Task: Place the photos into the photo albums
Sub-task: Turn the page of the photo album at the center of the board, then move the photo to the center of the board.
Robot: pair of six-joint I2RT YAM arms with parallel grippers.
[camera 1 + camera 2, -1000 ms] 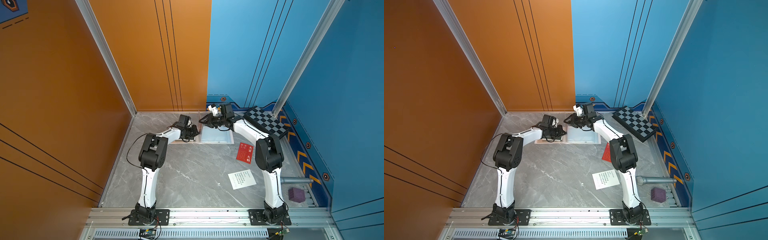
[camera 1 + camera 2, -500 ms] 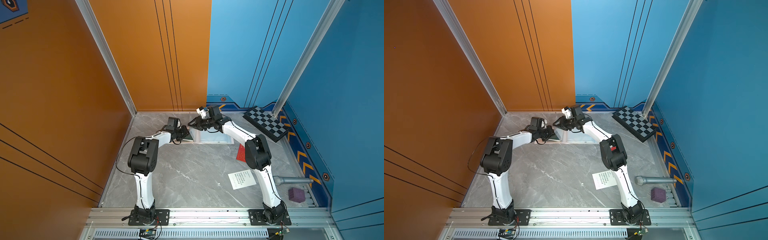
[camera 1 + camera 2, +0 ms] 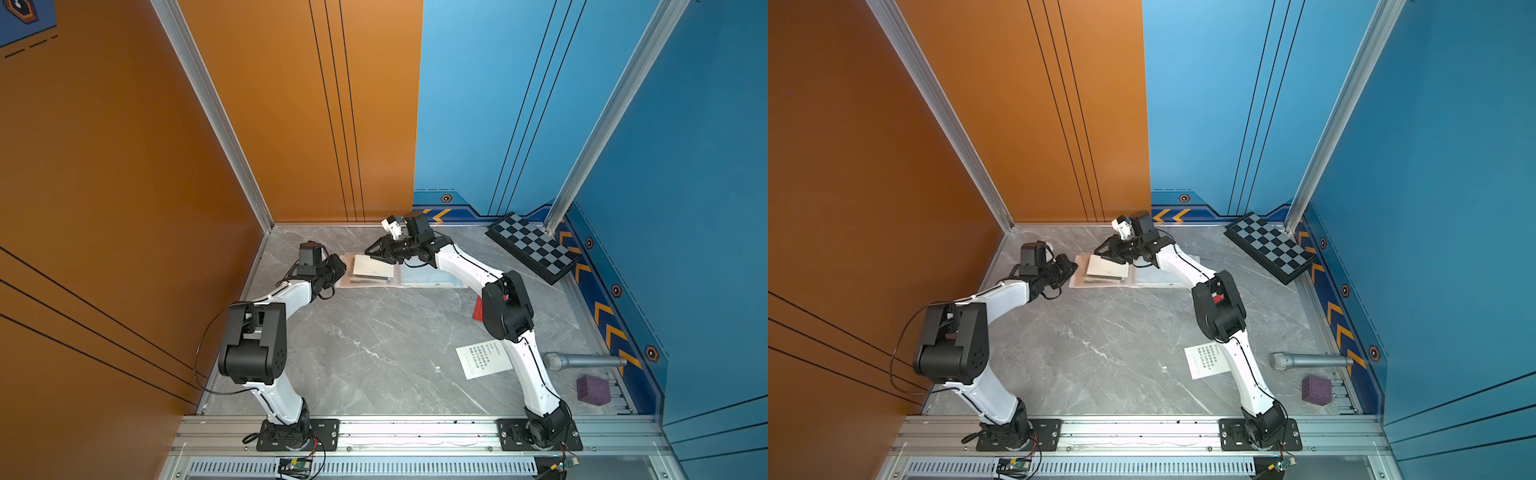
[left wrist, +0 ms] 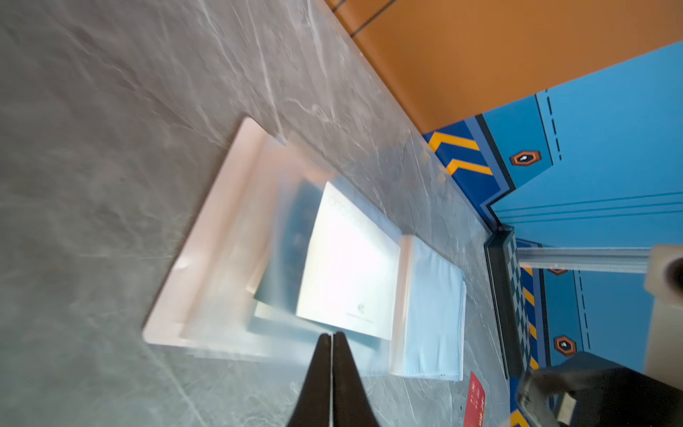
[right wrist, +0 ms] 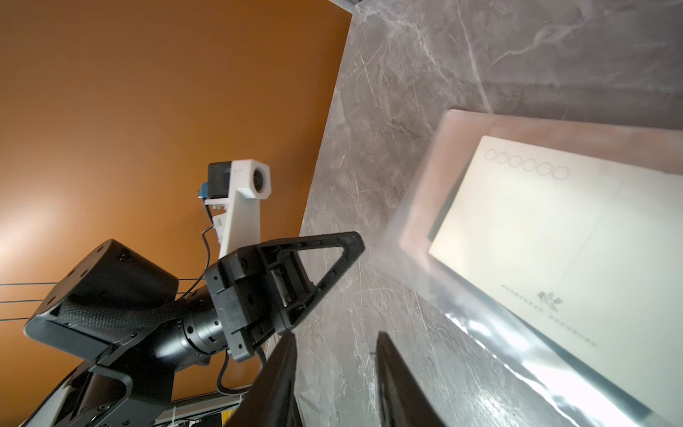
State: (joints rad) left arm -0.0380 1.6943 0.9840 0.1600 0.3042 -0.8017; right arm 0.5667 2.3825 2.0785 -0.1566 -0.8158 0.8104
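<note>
The photo album (image 3: 428,279) lies open at the far edge of the bench (image 3: 374,353), its pink cover edge toward my left arm. A white card (image 3: 372,267) sits on the left-hand page, skewed against the page edges. In the left wrist view a dark green card (image 4: 292,251) shows beneath it, behind clear film I think, though that patch is smeared.

The left tool (image 4: 332,338) has its tips pressed together right at the album's edge; whether any sleeve film is nipped between them I cannot tell. The right tool (image 5: 332,338) hangs over the far corner of the same page, fingers apart, with only bare bench between them. The two tools are near each other across that page.

A broad grey stretch of bench lies between the two arms on my side. The right side is busier. A red card (image 3: 478,309) is half hidden by the right arm (image 3: 507,309), and a printed white card (image 3: 482,359) lies just beside that arm's forearm. A checkered board (image 3: 532,247) fills the far right corner. A microphone (image 3: 582,360) and a purple cube (image 3: 592,390) sit at the right edge.

The white card on the album shows a row of small circles along one edge and a small emblem over a line of print, too faint to read. The printed white card carries columns of Chinese characters, too small for me.
</note>
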